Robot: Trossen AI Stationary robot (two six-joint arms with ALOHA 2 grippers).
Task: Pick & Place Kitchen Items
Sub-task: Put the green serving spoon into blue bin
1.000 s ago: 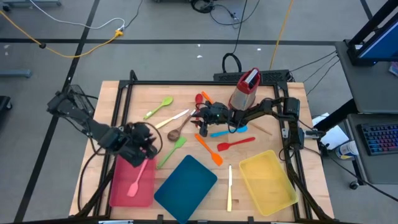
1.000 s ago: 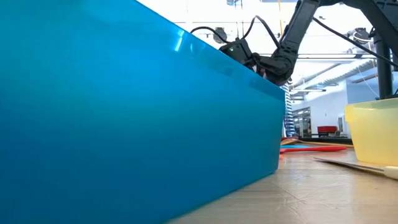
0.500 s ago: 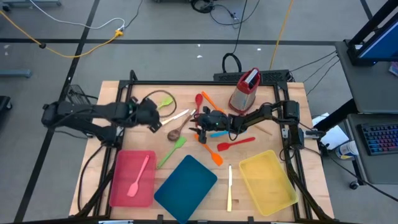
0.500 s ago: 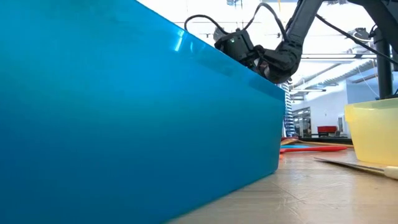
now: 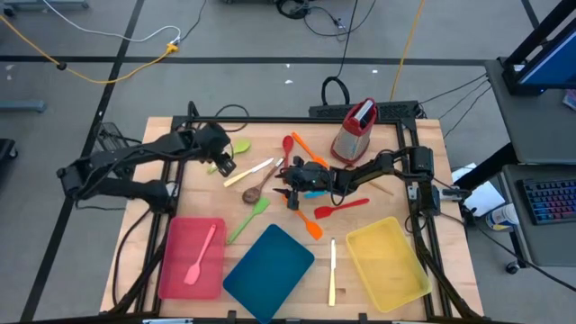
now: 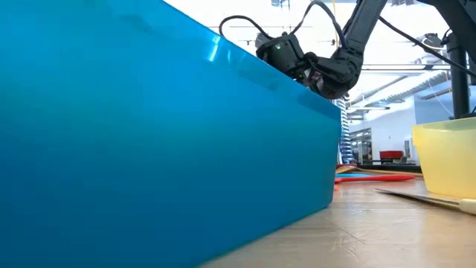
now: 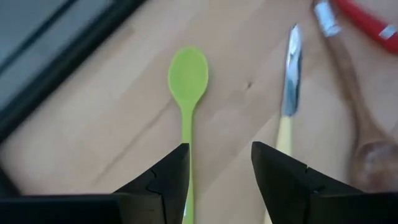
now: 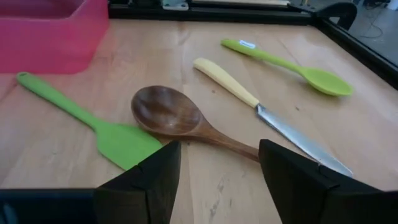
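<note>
High view: left tool (image 5: 222, 162) gaping, empty, over green spoon (image 5: 230, 153); right tool (image 5: 290, 183) gaping, empty, near brown spoon (image 5: 256, 189)

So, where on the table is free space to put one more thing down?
Bare wood lies between the red tray and the green spoon, and between the grater and the yellow tray. The middle is crowded with utensils around the brown spoon.

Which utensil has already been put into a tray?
The pink spatula: it lies inside the red tray. Every other utensil, such as the green spoon and the cream knife, lies on the bare table.
</note>
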